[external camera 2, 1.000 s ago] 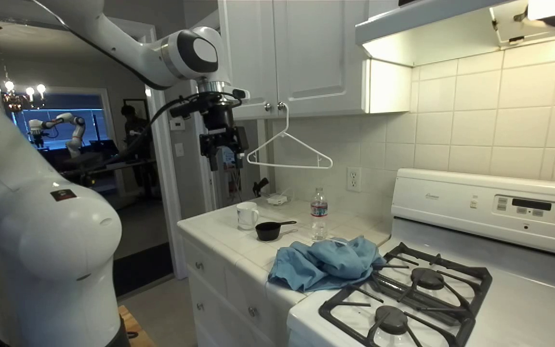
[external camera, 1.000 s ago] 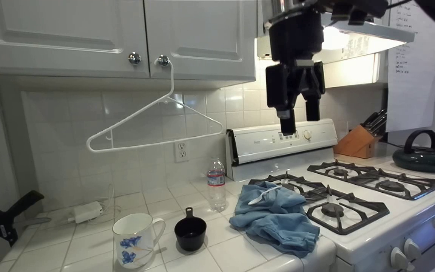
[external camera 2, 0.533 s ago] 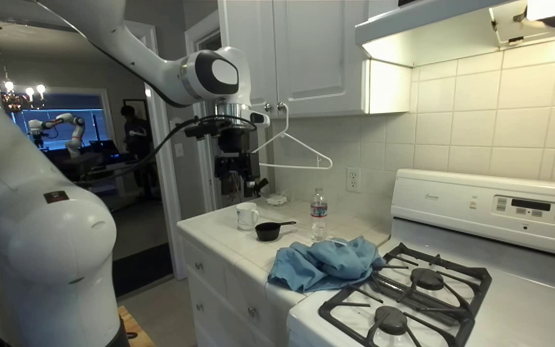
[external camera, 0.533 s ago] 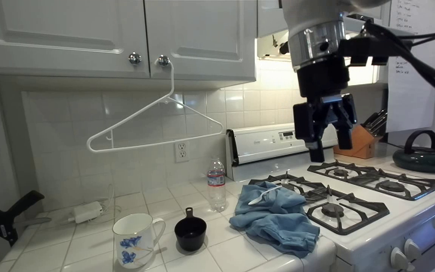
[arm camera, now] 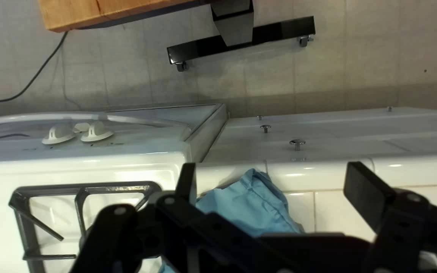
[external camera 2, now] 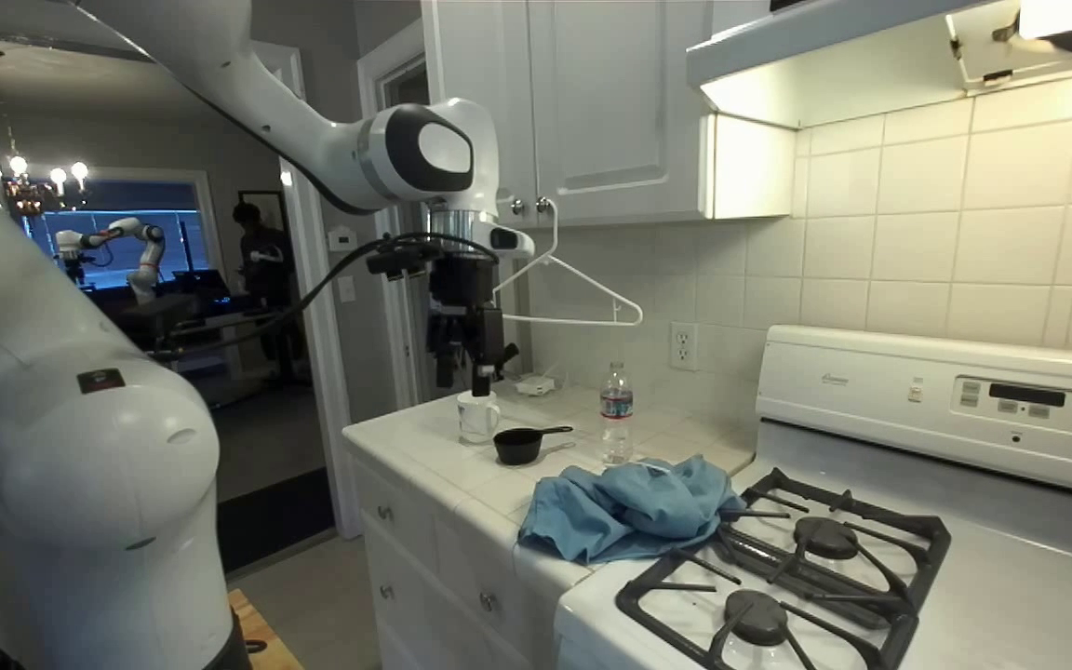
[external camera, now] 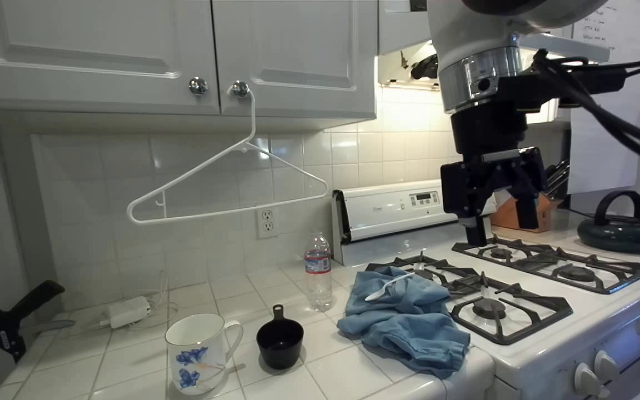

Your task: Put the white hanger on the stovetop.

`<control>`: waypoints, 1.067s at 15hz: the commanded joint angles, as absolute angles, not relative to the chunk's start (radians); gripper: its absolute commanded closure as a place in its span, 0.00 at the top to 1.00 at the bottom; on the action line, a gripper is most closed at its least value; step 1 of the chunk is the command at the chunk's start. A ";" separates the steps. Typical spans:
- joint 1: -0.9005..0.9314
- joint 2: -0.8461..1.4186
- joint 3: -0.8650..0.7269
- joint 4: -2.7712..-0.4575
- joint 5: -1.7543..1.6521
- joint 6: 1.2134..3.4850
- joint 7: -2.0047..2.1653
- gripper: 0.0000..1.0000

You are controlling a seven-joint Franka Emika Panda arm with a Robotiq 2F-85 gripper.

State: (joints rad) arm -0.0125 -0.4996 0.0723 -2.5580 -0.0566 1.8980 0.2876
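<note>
Pale wall tiles (external camera 2: 913, 249) rise behind a white tiled counter (external camera: 136, 366) that butts against a white gas stovetop (external camera 2: 1011, 568) with black iron grates (external camera 2: 936, 538). From a round chrome knob (external camera: 240, 89) on the pale panelled cupboard doors (external camera: 103, 33) dangles the thin, triangular white plastic hanger (external camera: 225, 153), caught by its hook, its long lower bar above the counter. Well apart from it, the black two-fingered gripper (external camera: 502, 226) points down in mid-air at the end of a bulky white robot arm (external camera 2: 99, 447); its fingers (arm camera: 366, 195) are spread wide, and the wrist view shows a crumpled blue cloth (arm camera: 239, 208) between them. That cloth slumps across the seam of counter and stovetop, with a slim white spoon (external camera: 376, 294) lying on top. Near it on the counter stand a clear plastic bottle (external camera: 318, 278) with a red-and-blue label, a small black long-handled cup (external camera: 280, 345) and a white mug (external camera: 195, 355) painted with blue flowers. Past the stovetop's far side I spot a rounded, dark green kettle (external camera: 620, 234) with a black handle.
</note>
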 commanded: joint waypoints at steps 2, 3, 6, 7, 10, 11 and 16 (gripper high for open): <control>-0.105 -0.425 0.060 -2.490 -0.067 1.985 0.446 1.00; -0.126 -0.410 0.055 -2.476 -0.070 2.012 0.474 1.00; -0.181 -0.367 0.037 -2.396 -0.069 2.073 0.554 1.00; -0.195 -0.349 0.033 -2.371 -0.067 2.097 0.584 1.00; -0.223 -0.295 0.025 -2.267 -0.065 2.164 0.686 1.00; -0.228 -0.279 0.024 -2.231 -0.070 2.185 0.725 1.00; -0.224 -0.122 0.042 -2.027 -0.141 2.375 0.970 1.00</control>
